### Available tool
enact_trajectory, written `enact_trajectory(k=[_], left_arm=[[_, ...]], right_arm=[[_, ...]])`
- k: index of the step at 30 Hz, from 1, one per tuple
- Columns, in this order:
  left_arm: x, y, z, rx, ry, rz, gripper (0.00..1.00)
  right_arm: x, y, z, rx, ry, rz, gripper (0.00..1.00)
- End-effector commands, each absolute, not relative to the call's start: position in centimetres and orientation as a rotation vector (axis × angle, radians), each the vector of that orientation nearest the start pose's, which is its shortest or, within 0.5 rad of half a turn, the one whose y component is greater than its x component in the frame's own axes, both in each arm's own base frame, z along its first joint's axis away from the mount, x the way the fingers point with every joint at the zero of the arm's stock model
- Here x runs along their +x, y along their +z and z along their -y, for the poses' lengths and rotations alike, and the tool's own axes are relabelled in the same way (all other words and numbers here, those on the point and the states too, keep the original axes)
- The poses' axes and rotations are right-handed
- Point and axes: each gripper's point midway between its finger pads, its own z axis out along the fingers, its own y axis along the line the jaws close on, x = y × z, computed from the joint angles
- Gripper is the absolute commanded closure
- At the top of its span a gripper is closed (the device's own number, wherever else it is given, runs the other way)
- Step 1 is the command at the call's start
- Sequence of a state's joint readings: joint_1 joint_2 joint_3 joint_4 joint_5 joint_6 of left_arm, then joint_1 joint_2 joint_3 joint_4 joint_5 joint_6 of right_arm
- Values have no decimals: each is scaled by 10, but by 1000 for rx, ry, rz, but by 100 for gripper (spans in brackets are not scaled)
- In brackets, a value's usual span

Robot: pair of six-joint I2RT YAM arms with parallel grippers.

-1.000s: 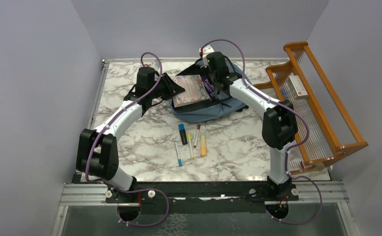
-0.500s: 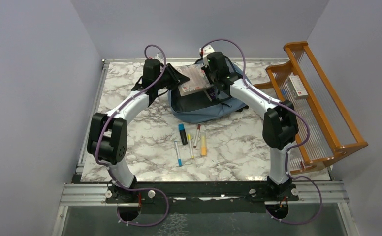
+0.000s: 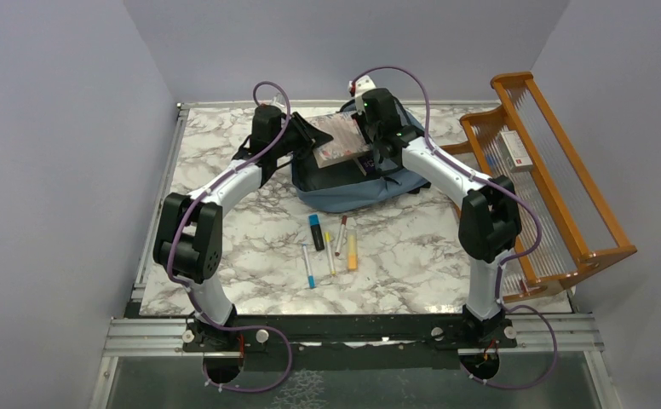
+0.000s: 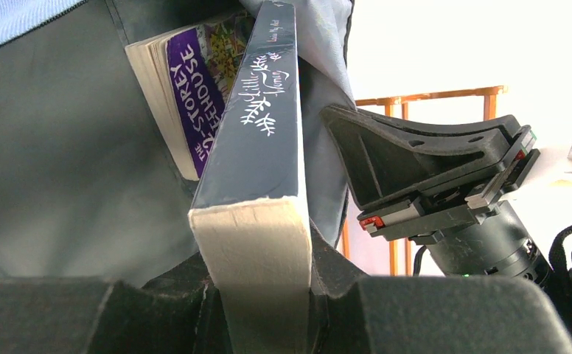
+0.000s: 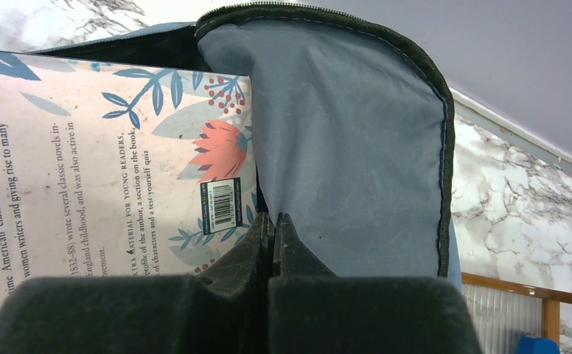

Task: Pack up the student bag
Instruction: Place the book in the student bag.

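Bag [image 3: 344, 194] lies at the far middle of the table [image 3: 412, 256], its mouth open toward the arms. Left gripper [image 4: 257, 295] clamps the near end of a dark-spined book [image 4: 261, 140] — jaws narrow, one on each cover — and the book's far end reaches into the bag's mouth, beside a purple-spined book [image 4: 193, 96] inside. Right gripper [image 5: 272, 232] is pinched tight on the bag's grey flap [image 5: 342, 147], holding it raised just beside the book's floral cover. Pens [image 3: 331, 243] lie nearer the arms, apart from the bag; a rack [image 3: 557, 196] stands at right.
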State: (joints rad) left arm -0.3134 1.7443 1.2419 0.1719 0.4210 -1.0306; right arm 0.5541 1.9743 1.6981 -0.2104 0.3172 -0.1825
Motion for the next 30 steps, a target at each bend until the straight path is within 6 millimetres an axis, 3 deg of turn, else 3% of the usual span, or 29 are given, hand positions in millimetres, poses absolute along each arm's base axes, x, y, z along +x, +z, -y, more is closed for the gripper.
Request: enact_trajectory(k=[1, 14, 23, 30], left_arm=[[444, 244, 269, -371, -1361, -1969, 100], [430, 240, 269, -391, -1395, -1978, 100], [451, 258, 284, -333, -1445, -1934, 100], [468, 249, 303, -358, -1494, -1915, 100]], right_arm=[[519, 259, -255, -470, -8, -1804, 99], [517, 259, -254, -469, -10, -1798, 99], [511, 256, -256, -484, 14, -1803, 99], [509, 257, -264, -489, 77, -1799, 99]])
